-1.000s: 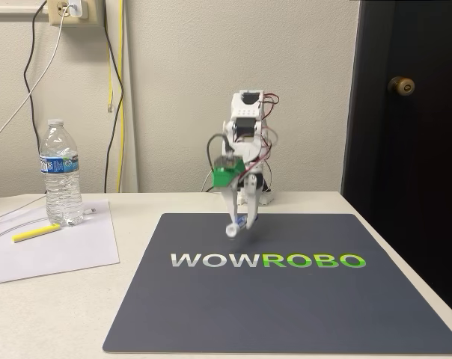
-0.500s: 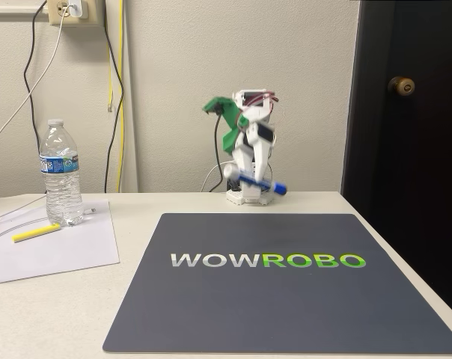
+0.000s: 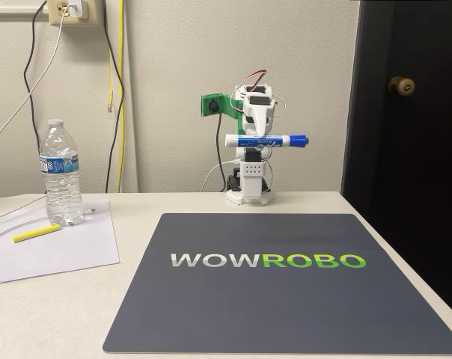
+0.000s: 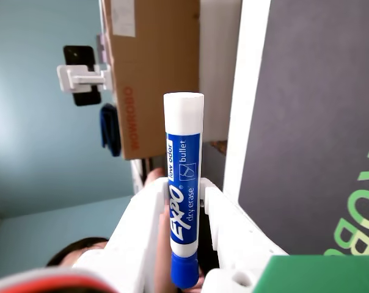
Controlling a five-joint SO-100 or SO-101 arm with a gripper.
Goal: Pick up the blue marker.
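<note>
High above the table at the back of the fixed view, held level: the blue marker point(image 3: 265, 140), white end at 9 o'clock, blue cap at 3 o'clock, well clear of the mat. Seen in the wrist view as standing upright in the frame point(image 4: 183, 189), white end at 12 o'clock, blue cap at 6 o'clock, blue label band reading "EXPO dry erase". Pinched at mid-barrel by the gripper point(image 4: 186, 204); white fingers point(image 4: 146, 220) pressed against either side of the label, at 9 and 3 o'clock of the barrel. Same grip in the fixed view, gripper point(image 3: 257, 134) folded back over the arm's white base point(image 3: 250, 187), green camera mount point(image 3: 213, 104) at 10 o'clock of the marker.

Directly at 6 o'clock of the base, covering the near tabletop: dark grey mat point(image 3: 286, 299) lettered "WOWROBO" in white and green. Well apart at 8 o'clock of the marker, on the beige table point(image 3: 54, 314): sheet of white paper point(image 3: 54, 250), with a yellow highlighter point(image 3: 36, 232) lying on it and a clear water bottle point(image 3: 61, 173) standing upright at its far edge. Up at 10 o'clock, wall outlet point(image 3: 70, 10) with cables hanging down. Off at 3 o'clock, dark door point(image 3: 405, 120) with a brass knob.
</note>
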